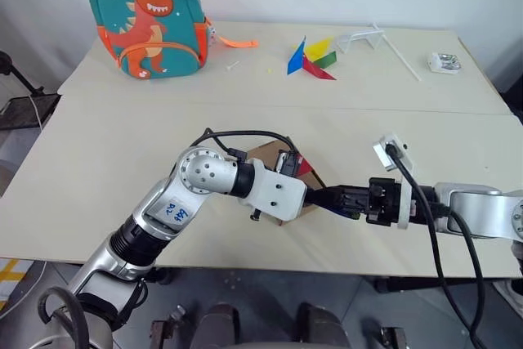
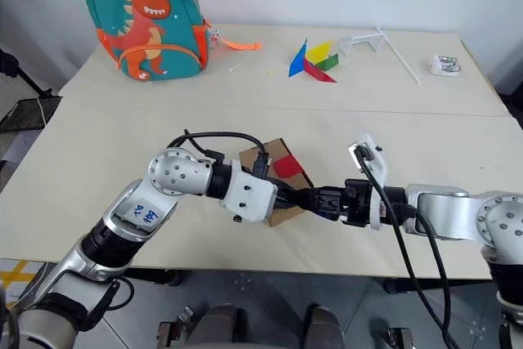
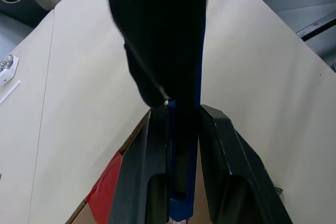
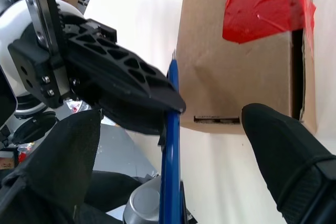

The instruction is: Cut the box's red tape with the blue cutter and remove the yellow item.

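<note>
At the lower left of the head view the left arm reaches across toward the middle, and its left end effector (image 2: pixel 288 196) is pressed together on the blue cutter (image 4: pixel 170 145), pinching the slim stick between both black fingers (image 3: pixel 157 171) so that its long axis runs on along the fingers toward the right of the frame. Just behind and beneath that grip, at the centre of the frame, sits the box (image 2: pixel 278 161) on the counter (image 2: pixel 114 120), with the red tape (image 2: pixel 287 167) on its top face, toward the side nearest the right arm. From the lower right the right end effector (image 2: pixel 327 200) comes in with its fingers spread wide, pointing back along nearly the same line as the cutter, so the two meet tip to tip just in front of the box's near edge. In the right wrist view the cutter stands between the spread fingers (image 4: pixel 283 150) without either visibly touching it, which reads as a hand-over about to happen. The relation that counts is that the cutter already lies inside the right arm's open span, lengthwise. The yellow item is presumably inside the box.
</note>
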Controlling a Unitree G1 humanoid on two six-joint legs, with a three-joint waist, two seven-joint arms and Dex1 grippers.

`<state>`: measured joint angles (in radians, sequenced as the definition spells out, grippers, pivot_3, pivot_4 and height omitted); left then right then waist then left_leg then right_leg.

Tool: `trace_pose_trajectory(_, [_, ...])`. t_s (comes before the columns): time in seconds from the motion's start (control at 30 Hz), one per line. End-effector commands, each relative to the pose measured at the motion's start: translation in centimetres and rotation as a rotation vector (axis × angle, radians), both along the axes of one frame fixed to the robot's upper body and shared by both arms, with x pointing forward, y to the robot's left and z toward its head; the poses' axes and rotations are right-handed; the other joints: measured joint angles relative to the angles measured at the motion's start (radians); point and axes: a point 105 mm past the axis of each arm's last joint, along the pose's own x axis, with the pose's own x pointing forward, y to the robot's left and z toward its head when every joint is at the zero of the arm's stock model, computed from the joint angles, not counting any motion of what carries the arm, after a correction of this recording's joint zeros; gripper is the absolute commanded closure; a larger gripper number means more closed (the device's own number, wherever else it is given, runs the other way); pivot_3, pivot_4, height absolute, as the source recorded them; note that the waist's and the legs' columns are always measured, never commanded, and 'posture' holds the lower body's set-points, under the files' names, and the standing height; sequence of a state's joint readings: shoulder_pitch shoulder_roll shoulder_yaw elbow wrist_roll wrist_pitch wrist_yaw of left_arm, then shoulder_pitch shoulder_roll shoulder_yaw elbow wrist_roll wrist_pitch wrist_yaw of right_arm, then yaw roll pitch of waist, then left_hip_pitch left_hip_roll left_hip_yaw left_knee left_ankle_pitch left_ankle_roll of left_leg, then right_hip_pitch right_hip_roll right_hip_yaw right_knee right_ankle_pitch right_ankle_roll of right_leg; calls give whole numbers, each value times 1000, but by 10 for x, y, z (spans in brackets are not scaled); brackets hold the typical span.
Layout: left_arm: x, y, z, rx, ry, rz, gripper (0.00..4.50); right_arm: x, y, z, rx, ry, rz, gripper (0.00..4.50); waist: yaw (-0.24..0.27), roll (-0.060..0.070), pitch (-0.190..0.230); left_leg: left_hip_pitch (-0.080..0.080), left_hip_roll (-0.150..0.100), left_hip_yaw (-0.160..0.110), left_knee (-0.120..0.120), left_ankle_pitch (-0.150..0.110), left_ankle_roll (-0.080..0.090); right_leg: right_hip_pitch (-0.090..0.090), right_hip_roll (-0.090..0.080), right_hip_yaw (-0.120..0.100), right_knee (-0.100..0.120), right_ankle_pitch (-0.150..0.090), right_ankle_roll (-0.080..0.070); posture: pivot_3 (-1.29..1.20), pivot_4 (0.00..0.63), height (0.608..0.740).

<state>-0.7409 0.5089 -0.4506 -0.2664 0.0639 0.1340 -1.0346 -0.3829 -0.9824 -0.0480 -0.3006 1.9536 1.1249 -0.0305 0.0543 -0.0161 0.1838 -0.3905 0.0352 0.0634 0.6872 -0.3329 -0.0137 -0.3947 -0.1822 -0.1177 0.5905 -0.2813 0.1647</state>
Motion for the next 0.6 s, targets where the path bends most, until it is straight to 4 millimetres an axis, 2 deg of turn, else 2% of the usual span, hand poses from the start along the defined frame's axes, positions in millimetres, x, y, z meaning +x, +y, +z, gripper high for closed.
trace_pose_trajectory(0.03, [-2, -1, 11, -28, -44, -2, 4044, -8, -2, 2, -1, 4, 29, 42, 0, 0, 0, 0, 0, 0, 0, 0, 0, 0, 0, 0, 0, 0, 0, 0, 150, 740])
trace_pose_trajectory(0.2, [-2, -1, 11, -28, -45, 1, 4044, -3, -5, 1, -2, 3, -11, 42, -2, 0, 0, 0, 0, 0, 0, 0, 0, 0, 0, 0, 0, 0, 0, 0, 150, 740])
trace_pose_trajectory(0.57, [-4, -2, 11, -29, -40, -3, 4044, 5, 3, -2, 28, 0, -66, 42, 0, 0, 0, 0, 0, 0, 0, 0, 0, 0, 0, 0, 0, 0, 0, 0, 150, 740])
trace_pose_trajectory(0.6, [-4, -2, 12, -29, -39, -3, 4044, 5, 3, -2, 29, 0, -68, 212, -1, 0, 0, 0, 0, 0, 1, 0, 0, 0, 0, 0, 0, 0, 0, 0, 150, 740])
